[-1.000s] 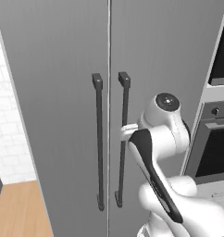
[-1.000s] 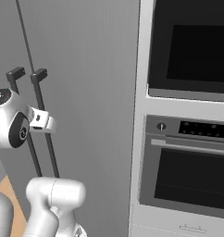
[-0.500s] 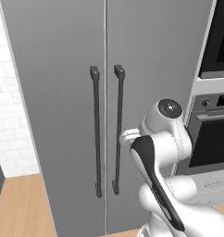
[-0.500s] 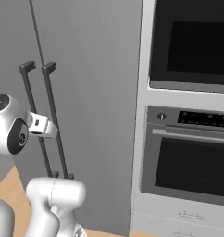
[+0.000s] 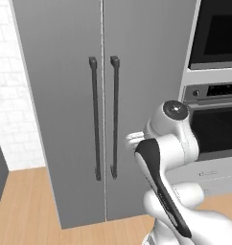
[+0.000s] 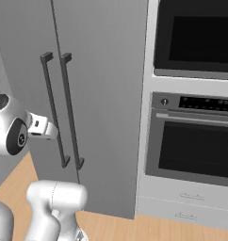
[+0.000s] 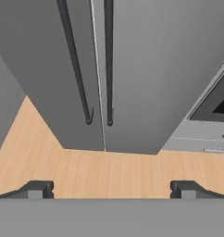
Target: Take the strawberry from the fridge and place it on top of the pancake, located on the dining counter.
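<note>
Before the closed fridge (image 5: 65,95), both views have shifted since a second ago.

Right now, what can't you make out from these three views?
- Strawberry: hidden behind the shut doors of the fridge, all views.
- Fridge top: cut off by the upper edge, both base views.
- Gripper: the arm's own body covers it in the left base view.
- Oven panel markings: too small, right base view.

Built-in oven (image 6: 196,148), wooden floor (image 7: 109,171)
</note>
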You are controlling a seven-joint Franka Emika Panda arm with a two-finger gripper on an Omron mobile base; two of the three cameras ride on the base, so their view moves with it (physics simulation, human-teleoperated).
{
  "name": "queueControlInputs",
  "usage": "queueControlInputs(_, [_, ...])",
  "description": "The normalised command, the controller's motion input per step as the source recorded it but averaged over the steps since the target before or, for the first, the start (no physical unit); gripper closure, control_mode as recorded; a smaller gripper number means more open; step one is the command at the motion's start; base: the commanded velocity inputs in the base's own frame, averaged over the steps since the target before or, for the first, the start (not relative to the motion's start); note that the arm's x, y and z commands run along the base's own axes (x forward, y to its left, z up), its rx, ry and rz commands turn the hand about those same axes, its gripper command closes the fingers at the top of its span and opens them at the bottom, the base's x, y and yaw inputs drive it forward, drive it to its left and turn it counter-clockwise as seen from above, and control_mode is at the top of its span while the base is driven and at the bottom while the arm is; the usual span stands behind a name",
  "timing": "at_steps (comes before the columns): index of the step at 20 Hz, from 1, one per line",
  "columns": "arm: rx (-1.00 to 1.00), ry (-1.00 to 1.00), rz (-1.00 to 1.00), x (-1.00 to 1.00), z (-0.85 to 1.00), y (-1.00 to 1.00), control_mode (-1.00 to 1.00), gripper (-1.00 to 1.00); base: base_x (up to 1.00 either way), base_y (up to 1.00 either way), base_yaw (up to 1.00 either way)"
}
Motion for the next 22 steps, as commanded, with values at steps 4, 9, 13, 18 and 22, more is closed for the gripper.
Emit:
queueControlInputs(4, [0.00, 0.00, 0.00, 0.11, 0.00, 0.00, -1.00, -1.00, -0.08, 0.00, 0.00])
queueControlInputs(9, [0.00, 0.02, 0.00, 0.88, 0.00, 0.00, -1.00, -1.00, 0.00, 0.00, 0.00])
queueControlInputs(13, [0.00, 0.00, 0.00, 1.00, -0.01, 0.00, -1.00, -1.00, 0.00, 0.00, 0.00])
queueControlInputs(18, [0.00, 0.00, 0.00, 1.00, -0.08, 0.06, -1.00, -1.00, 0.00, 0.00, 0.00])
queueControlInputs(22, [0.00, 0.00, 0.00, 1.00, -0.19, 0.09, -1.00, -1.00, 0.00, 0.00, 0.00])
